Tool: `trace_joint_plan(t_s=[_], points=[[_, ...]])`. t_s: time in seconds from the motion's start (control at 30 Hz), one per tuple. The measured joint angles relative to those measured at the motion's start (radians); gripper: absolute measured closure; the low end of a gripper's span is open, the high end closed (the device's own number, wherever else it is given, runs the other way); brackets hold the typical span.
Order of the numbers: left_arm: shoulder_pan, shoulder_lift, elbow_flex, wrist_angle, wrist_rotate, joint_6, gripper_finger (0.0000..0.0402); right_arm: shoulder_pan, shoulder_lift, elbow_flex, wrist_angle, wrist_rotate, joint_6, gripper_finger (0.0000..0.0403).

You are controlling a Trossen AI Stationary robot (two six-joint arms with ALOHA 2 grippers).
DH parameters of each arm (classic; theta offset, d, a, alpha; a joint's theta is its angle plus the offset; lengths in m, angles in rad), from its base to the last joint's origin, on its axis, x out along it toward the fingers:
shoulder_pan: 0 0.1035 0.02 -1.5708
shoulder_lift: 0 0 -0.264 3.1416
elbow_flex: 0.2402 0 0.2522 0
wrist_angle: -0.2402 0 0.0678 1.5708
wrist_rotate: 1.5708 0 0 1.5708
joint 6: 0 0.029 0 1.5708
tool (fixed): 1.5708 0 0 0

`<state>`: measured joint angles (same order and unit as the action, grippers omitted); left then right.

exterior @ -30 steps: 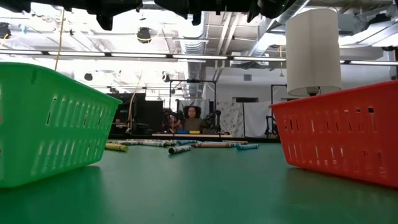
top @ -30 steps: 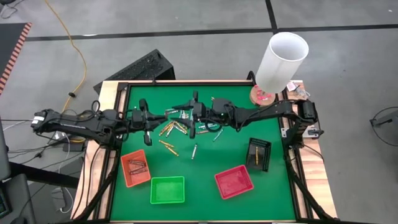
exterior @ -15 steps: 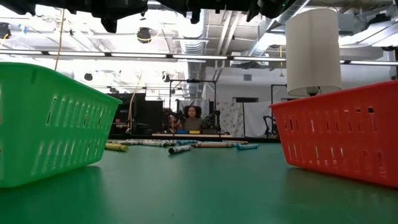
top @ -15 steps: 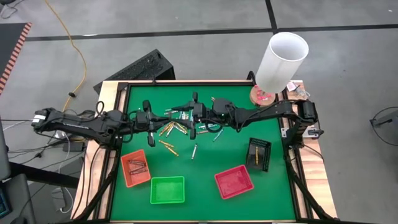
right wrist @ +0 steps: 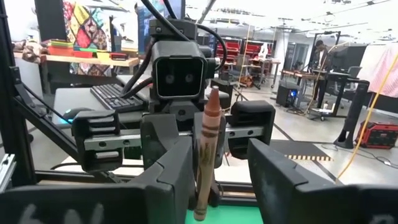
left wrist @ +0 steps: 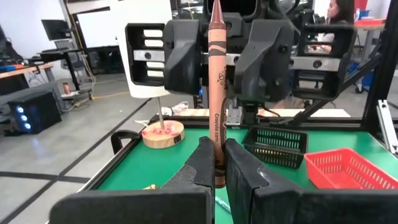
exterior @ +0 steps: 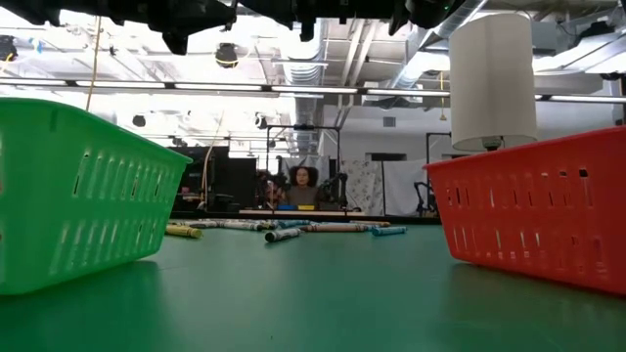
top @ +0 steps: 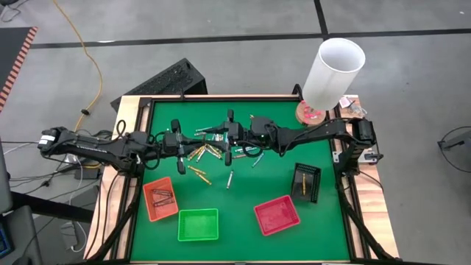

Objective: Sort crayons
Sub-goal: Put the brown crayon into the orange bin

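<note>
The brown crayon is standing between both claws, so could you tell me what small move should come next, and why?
Probably the right claw should finish closing on the brown crayon. The left claw pinches its lower end and holds it upright, while the right claw's fingers stand open on either side of it, so a handover looks set up.

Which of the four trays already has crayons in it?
The orange tray, nearest the left arm, holds a few crayons, and the black tray on the right shows one yellowish crayon. The green tray and red tray show none.

Reddish-brown crayon (left wrist: 215, 93) stands upright, pinched at its base; loose crayons (top: 208, 152) scattered mid-mat.
</note>
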<state>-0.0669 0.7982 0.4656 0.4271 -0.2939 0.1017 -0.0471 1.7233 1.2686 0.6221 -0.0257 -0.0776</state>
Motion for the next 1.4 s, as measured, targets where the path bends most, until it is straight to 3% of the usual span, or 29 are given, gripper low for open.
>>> trace_joint_plan(t_s=[0.4, 0.63, 0.9, 1.07, 1.4], points=[[0.0, 0.006, 0.0, -0.003, 0.006, -0.005, 0.0401, 0.0, 0.0, 0.0, -0.021, -0.001, 0.0, 0.0303], [0.0, 0.006, 0.0, -0.005, 0.005, -0.005, 0.0401, 0.0, 0.0, 0.0, -0.04, -0.004, 0.008, 0.0389], [0.001, 0.006, 0.0, -0.007, 0.014, -0.016, 0.0397, 0.0, 0.0, 0.0, -0.047, 0.014, 0.029, 0.0399], [0.001, 0.006, 0.0, -0.037, 0.001, -0.006, 0.0354, 0.0, 0.0, 0.0, -0.053, 0.024, 0.036, 0.0401], [0.0, -0.009, 0.001, -0.196, -0.086, -0.036, 0.0209, -0.002, 0.0, -0.001, -0.05, 0.063, 0.051, 0.0402]])
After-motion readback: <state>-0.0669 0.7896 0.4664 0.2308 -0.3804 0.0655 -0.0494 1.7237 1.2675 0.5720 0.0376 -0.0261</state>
